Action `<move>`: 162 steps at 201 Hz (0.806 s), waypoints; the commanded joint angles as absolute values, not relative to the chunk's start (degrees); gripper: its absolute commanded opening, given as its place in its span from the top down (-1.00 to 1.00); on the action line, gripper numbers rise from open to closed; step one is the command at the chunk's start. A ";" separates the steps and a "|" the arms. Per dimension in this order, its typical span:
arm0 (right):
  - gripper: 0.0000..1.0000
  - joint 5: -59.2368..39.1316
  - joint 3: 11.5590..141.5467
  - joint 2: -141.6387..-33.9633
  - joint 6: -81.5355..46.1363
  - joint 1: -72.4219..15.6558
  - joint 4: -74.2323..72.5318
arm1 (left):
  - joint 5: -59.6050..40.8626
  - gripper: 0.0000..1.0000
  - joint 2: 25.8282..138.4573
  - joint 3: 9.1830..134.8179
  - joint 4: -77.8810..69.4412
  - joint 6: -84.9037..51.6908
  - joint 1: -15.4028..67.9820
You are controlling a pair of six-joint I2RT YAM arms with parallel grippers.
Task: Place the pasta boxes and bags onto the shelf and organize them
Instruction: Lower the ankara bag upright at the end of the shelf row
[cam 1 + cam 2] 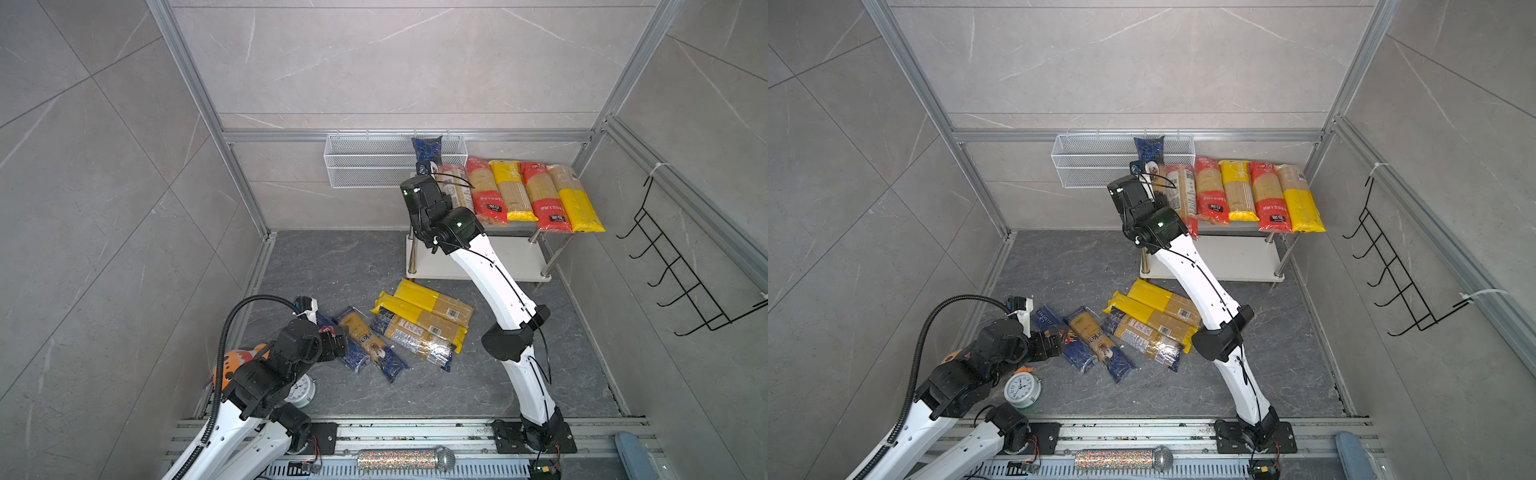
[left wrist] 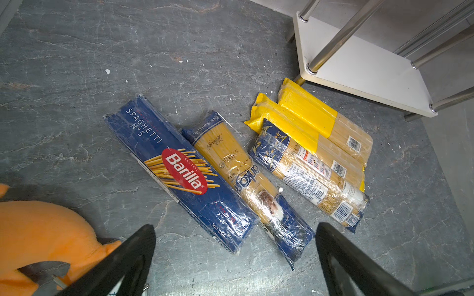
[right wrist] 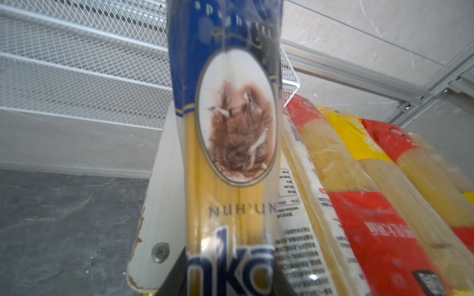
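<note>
Several spaghetti bags (image 1: 511, 191) with red or yellow ends lie side by side on the top board of the white shelf (image 1: 511, 257). At that board's left end, a dark-blue-ended bag (image 3: 230, 128) leans up against the mesh basket, and my right gripper (image 3: 230, 269) is shut on its lower part. On the floor lie the blue Barilla box (image 2: 179, 169), a blue-ended bag (image 2: 246, 184), a labelled bag (image 2: 307, 176) and two yellow-ended bags (image 2: 320, 120). My left gripper (image 2: 236, 230) hangs open just above the near ends of the box and the bag, holding nothing.
A white wire mesh basket (image 1: 365, 162) hangs on the back wall left of the shelf. A black hook rack (image 1: 681, 282) is on the right wall. An orange plush toy (image 2: 38, 230) and an alarm clock (image 1: 1022, 388) sit by the left arm. A microphone (image 1: 407, 459) lies on the front rail.
</note>
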State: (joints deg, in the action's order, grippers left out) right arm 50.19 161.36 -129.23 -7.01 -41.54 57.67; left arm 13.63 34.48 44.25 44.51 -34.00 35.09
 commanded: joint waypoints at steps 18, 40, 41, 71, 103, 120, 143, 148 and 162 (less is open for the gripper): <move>0.03 53.60 163.48 -127.58 -8.15 -40.66 55.45 | 14.86 -1.00 34.50 46.58 43.06 -32.39 34.89; -0.02 52.45 163.49 -127.26 -8.01 -40.68 55.50 | 14.85 -1.00 34.04 46.58 43.31 -32.65 34.86; -0.03 52.33 163.48 -127.22 -8.05 -40.64 55.48 | 14.85 -1.00 34.07 46.58 43.36 -32.63 34.87; -0.07 50.56 163.51 -126.41 -6.99 -41.03 55.08 | 15.05 -1.00 33.21 46.83 43.80 -32.67 34.82; -0.33 50.67 163.31 -124.85 -3.45 -42.73 52.76 | 15.21 -1.00 32.70 47.44 44.27 -32.70 34.84; -0.53 50.97 162.98 -123.56 -0.69 -43.92 50.70 | 15.37 -1.00 32.31 47.83 44.38 -32.63 34.82; -0.73 51.64 161.11 -121.02 3.10 -46.06 47.07 | 15.55 -1.00 31.47 48.31 44.73 -32.65 34.85; -0.74 51.47 160.82 -120.38 3.32 -46.37 46.82 | 15.56 -1.00 31.25 48.42 44.79 -32.67 34.81; -0.75 50.89 159.77 -118.77 3.23 -47.13 47.23 | 15.57 -1.00 30.62 48.60 45.13 -32.77 34.88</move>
State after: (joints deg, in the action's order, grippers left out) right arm 50.19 161.18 -123.76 0.23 -45.69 50.50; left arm 14.81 31.90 46.13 44.91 -34.00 35.09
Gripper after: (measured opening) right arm 0.870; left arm 0.998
